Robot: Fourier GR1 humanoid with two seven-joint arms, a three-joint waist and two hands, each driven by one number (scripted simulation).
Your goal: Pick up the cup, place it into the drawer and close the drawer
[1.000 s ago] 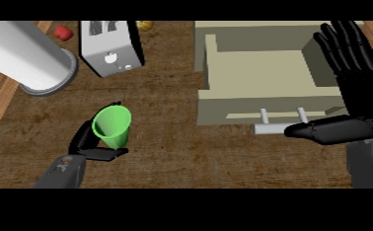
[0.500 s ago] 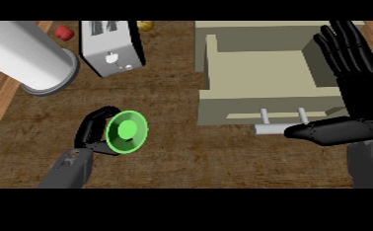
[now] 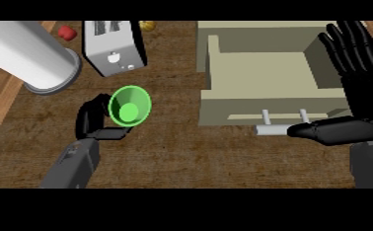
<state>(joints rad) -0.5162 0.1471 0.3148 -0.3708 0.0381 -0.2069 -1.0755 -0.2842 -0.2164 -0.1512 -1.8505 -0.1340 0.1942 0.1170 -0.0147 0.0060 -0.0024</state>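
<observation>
Green cup (image 3: 130,106): smooth, tapered, mouth tilted up toward the head view. Left hand (image 3: 92,122) is curled round its lower side, over the wood-grain counter (image 3: 182,151), well left of the drawer (image 3: 247,107). Drawer stands open: beige, boxy, pale bar handle (image 3: 280,129) in front. Right hand (image 3: 354,94) is flat, fingers straight and spread, thumb by the handle, holding nothing.

Risks:
- The tapered wall may slide from the curled fingers in transit.
- The rim may clip the drawer's left wall.
- A tilted cup may roll on release.
</observation>
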